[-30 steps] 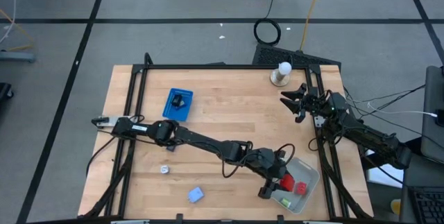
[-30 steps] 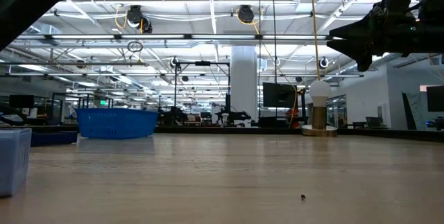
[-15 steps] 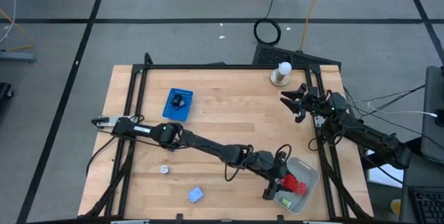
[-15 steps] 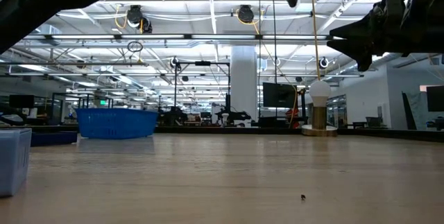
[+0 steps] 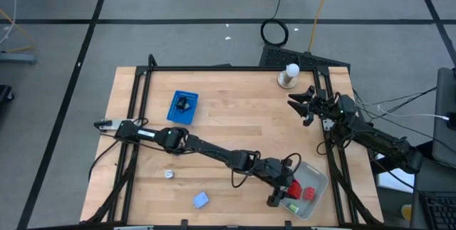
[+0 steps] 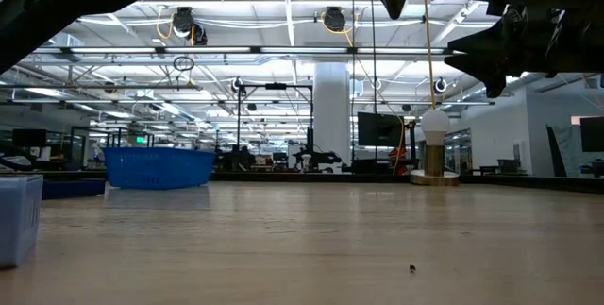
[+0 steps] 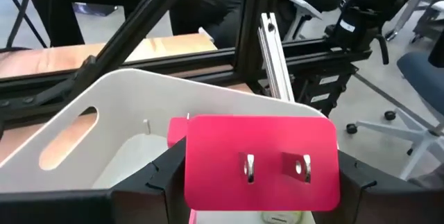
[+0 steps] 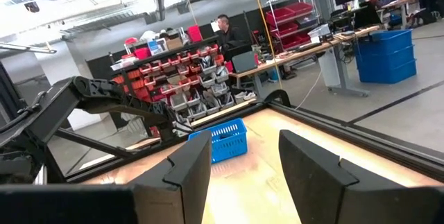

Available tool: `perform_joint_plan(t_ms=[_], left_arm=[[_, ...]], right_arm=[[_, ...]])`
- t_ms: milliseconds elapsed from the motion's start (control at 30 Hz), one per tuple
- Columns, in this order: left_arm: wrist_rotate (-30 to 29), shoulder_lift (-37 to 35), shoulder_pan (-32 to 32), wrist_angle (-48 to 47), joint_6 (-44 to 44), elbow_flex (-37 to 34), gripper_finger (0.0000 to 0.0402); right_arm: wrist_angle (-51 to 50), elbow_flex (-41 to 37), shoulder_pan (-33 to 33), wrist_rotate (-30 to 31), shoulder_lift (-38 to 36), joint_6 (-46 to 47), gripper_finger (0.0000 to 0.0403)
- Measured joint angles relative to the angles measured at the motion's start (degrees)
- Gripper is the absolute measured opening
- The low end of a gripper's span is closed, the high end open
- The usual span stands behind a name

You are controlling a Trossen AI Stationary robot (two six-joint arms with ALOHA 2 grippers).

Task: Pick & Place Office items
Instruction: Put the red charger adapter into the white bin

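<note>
My left gripper [image 5: 285, 189] reaches across the table to the translucent tray [image 5: 320, 179] at the near right corner and is shut on a red block [image 7: 260, 160] with two small metal tabs on its face. It hangs over the tray's white wall [image 7: 132, 89]. Another red block [image 5: 308, 192] and a green piece [image 5: 292, 206] lie inside the tray. A silvery-white piece [image 5: 169, 174] and a blue bit [image 5: 201, 200] lie flat on the table near its front edge. My right gripper [image 5: 302, 105] waits open and bare at the right edge. My left gripper pinches the red block by its two opposite short sides [image 7: 186, 172], one finger [image 7: 161, 179] on each. The fingers come nearly level, slanting a little down, from the table's left. The block sits level between them, lifted clear above the tray's inside.
A small blue tray [image 5: 182, 106] with a black clip in it sits at the far left of the table. The white knob-topped stand [image 5: 288, 75] stands at the far right. Black frame rails [image 5: 330, 155] run along the table's sides, close behind the translucent tray.
My left gripper has sunk toward the translucent tray with the red block still pinched; the arm now shows at the top of the low view, where it did not a second ago.
</note>
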Motion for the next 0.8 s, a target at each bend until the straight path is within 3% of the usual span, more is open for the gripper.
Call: perform_joint_plan(t_ms=[700, 800], left_arm=[[-0.8, -0.1, 0.0, -3.0, 1.9, 0.0, 0.0211], [-1.2, -0.1, 0.0, -3.0, 1.6, 0.0, 0.0231]], right_arm=[[0.0, 0.0, 0.0, 0.0, 0.0, 0.0, 0.0160], [0.0, 0.0, 0.0, 0.0, 0.0, 0.0, 0.0160]])
